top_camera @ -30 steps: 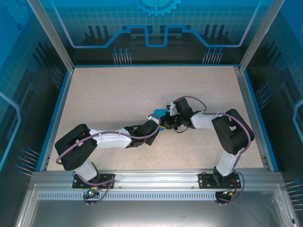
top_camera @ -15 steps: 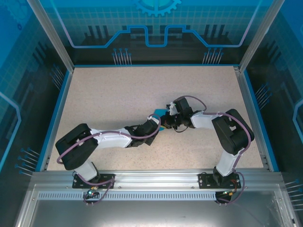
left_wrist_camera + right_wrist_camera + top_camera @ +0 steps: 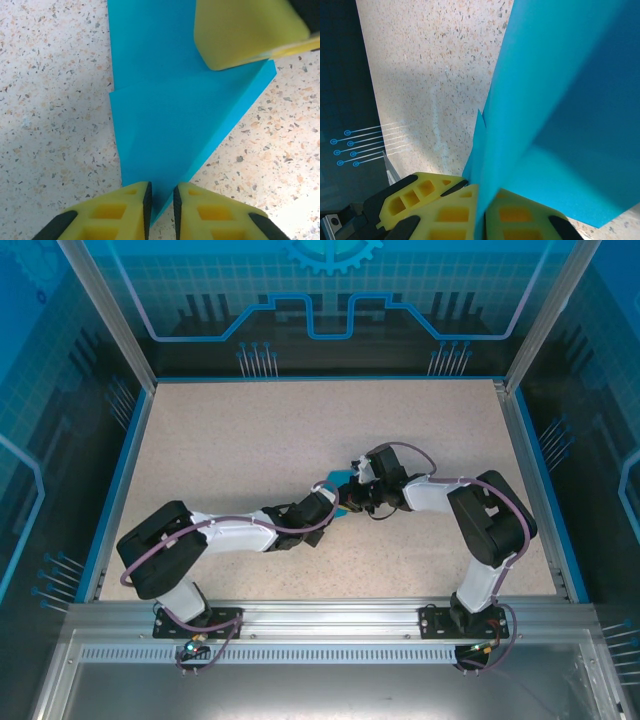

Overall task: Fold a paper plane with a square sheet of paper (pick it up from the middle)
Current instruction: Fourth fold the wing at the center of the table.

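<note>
While right hand (image 3: 481,200) pinches paper (image 3: 560,100), left hand (image 3: 160,201) straddling tip.

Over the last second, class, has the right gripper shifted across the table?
No. The right gripper sits at the same spot relative to the table's back edge, shut on the paper.

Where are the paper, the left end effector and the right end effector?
paper (image 3: 170,125), left wrist view, middle of the sheet.
left end effector (image 3: 161,194), left wrist view, midway between fingertips.
right end effector (image 3: 481,195), right wrist view, midway between fingertips.
</note>
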Robot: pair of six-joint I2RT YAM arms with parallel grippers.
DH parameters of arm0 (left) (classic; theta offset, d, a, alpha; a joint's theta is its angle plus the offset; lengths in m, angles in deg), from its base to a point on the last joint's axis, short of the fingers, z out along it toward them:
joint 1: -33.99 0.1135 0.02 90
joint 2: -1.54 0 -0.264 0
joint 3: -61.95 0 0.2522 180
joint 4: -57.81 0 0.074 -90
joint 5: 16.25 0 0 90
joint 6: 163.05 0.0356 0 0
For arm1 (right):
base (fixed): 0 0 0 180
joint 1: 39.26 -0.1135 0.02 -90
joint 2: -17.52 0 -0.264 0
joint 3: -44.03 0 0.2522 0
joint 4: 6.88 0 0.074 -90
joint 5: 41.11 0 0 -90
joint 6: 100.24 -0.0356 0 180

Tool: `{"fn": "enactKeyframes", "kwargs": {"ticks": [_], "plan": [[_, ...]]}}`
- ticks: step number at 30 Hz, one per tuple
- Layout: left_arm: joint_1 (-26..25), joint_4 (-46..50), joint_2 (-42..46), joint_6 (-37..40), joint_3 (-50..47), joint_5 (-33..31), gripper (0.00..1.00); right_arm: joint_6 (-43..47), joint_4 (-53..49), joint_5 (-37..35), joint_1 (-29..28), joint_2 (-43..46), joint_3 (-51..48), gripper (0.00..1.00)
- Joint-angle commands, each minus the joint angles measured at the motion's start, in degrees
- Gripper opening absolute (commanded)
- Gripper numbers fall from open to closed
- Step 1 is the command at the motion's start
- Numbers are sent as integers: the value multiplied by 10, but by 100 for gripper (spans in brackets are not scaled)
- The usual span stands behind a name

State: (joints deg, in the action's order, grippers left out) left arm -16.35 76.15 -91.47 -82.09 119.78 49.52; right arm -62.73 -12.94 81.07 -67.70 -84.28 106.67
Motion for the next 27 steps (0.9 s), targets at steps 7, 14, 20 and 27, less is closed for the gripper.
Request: {"fn": "enactKeyframes", "kwargs": {"ticks": [7, 14, 20, 27], "plan": [[7, -7, -5, 9, -5, 6, 10, 0, -10, 12, 9, 18, 9, 9], [27, -14, 8, 10, -13, 65, 4, 10, -30, -8, 15, 46, 1, 21], [56, -21, 21, 3, -26, 134, 4, 25, -49, -22, 42, 113, -32, 34], [97, -43, 34, -17, -38, 237, 3, 48, -64, -35, 45, 179, -59, 39]]}}
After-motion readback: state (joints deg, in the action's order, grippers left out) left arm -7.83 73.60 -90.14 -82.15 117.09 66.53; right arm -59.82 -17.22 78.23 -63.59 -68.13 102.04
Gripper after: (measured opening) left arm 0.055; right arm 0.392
